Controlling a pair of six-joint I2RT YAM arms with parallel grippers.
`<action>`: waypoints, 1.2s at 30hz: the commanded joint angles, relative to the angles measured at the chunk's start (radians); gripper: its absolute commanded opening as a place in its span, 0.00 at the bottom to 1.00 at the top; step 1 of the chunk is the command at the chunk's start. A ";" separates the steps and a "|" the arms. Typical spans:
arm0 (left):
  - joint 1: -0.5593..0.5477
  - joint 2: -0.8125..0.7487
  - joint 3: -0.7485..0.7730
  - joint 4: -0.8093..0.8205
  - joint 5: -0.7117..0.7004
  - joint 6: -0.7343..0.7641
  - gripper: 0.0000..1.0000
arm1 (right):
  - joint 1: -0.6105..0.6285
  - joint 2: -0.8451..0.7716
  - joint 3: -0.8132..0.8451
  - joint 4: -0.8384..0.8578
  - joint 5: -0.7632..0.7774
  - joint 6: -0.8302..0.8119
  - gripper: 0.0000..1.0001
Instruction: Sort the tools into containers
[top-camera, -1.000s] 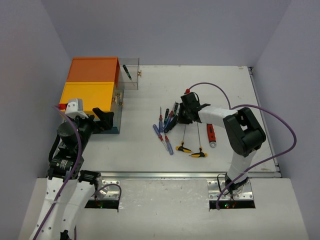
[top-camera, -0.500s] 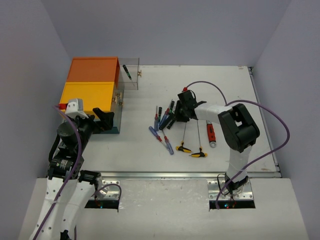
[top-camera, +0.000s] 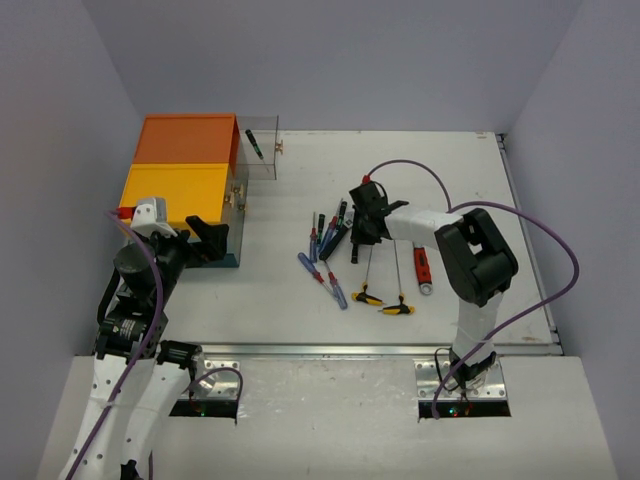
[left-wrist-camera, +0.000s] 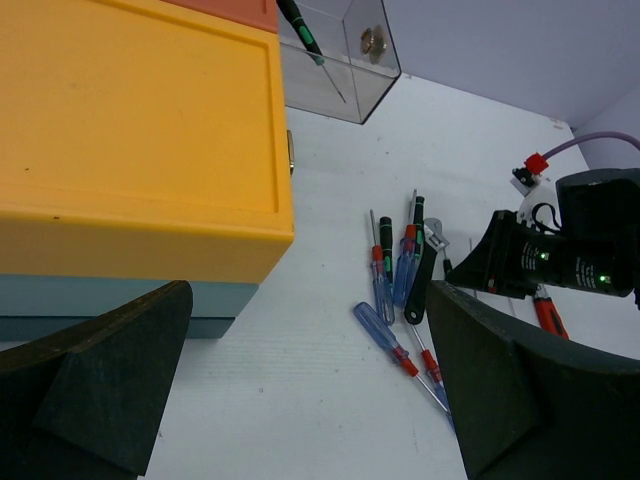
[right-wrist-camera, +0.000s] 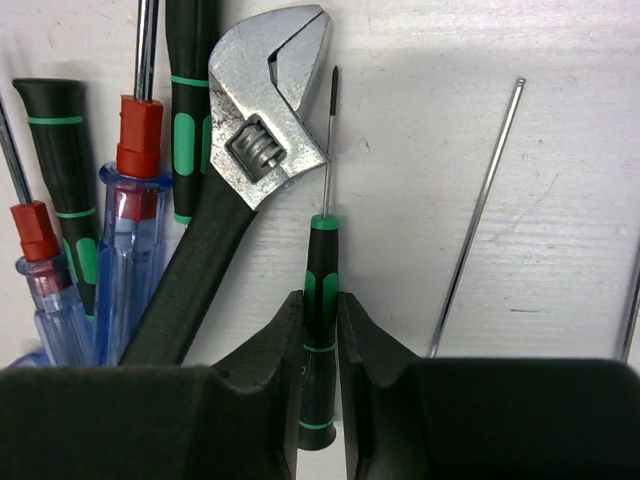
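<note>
Right gripper (right-wrist-camera: 320, 302) is pinching green-black screwdriver (right-wrist-camera: 321, 255) beside wrench (right-wrist-camera: 262, 120); left gripper (left-wrist-camera: 310, 390) is hanging open by containers (left-wrist-camera: 130, 130) at desk (left-wrist-camera: 300, 400) left edge

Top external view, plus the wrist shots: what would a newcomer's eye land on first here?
The bright orange-and-yellow-topped box unit at the far left stands out. Beside it, a clear drawer is pulled out and holds one green-and-black screwdriver. In the middle lies a cluster of screwdrivers, where the right end effector is shut on a slim black-and-green screwdriver next to an adjustable wrench.
</note>
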 joint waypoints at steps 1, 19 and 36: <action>-0.010 -0.010 -0.003 0.051 0.014 0.004 1.00 | -0.005 0.011 -0.010 -0.158 0.099 -0.091 0.20; -0.010 -0.013 -0.003 0.050 0.006 0.003 1.00 | -0.004 -0.290 0.004 -0.198 0.138 -0.163 0.00; -0.010 -0.007 -0.002 0.040 -0.032 -0.004 1.00 | 0.060 0.294 1.156 0.179 -0.585 -0.322 0.00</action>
